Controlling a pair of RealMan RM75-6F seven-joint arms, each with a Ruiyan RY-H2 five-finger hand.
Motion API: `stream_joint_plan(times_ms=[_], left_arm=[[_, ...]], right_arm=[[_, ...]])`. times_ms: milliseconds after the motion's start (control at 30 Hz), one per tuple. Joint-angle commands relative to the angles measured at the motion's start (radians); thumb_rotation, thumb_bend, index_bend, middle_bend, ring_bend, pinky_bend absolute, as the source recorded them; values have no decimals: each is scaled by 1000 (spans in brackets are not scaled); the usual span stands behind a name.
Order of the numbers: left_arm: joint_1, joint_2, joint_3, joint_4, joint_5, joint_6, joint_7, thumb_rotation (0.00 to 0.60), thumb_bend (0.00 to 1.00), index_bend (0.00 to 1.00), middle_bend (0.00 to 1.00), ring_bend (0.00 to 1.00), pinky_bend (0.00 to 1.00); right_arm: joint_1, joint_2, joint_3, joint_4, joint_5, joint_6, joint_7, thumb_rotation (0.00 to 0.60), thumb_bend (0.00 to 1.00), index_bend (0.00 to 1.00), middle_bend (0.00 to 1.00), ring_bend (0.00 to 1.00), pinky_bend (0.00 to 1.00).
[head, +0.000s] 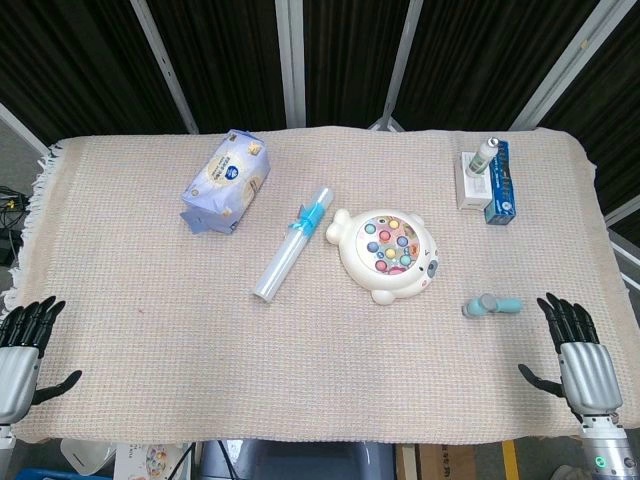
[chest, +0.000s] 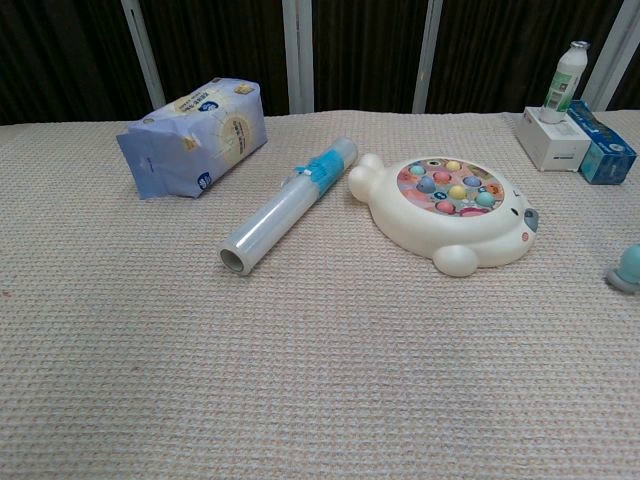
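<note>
Left hand: the left hand rests at the near left edge of the worktop, fingers spread and holding nothing; only the head view shows it.
Right hand: the right hand sits at the near right edge, fingers apart and empty — nothing is touched.
Nearest thing: a small teal cylinder lies on its side just ahead of the right hand and a little inward; the chest view catches only its end at the right border.
Middle: a cream fish-shaped toy of smooth hard plastic, its top studded with coloured round pieces, lies beside a clear film roll with a blue band.
Far left: a soft, crinkly blue-and-white packet, puffy and pillow-shaped.
Far right: a white box with a small bottle on it, touching a blue carton.
Surface: a beige woven cloth, ribbed and slightly grippy, fringed at the left edge.
Risks: the teal cylinder and the film roll are round and would likely roll away if nudged off-centre; the glossy toy could slip in a loose hold; the bottle may fall off its box if bumped.
</note>
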Motion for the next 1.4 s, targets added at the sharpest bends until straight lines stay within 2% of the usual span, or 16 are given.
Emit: stream_joint_plan(times_ms=[33,467,700,900,1100,1400], left_arm=[[2,1,1,2,4,4,-3,600,156,0,0,0,0],[13,1,2,-3,13,19,6,600,155,0,0,0,0],[11,6,1,-19,16,14,27,600,156,0,0,0,0],[9,10,2,-39,25,12,53,600,155,0,0,0,0],[11,15,4,-76,39,18,101,600,156,0,0,0,0],[11,18,6,-120,42,12,158,600,155,0,0,0,0]], right_arm=[[-7,-15,11,6,-4,18,-17,600,197,0,49,0,0],[-10,-13,21,18,-12,14,16,600,198,0,49,0,0],[35,29,41,45,9,-76,147,600,197,0,49,0,0],[126,50,62,143,44,-252,305,600,206,28,70,0,3],[232,2,55,324,28,-428,445,600,300,94,123,15,18],[307,-91,15,492,-20,-528,541,600,329,136,142,30,38]])
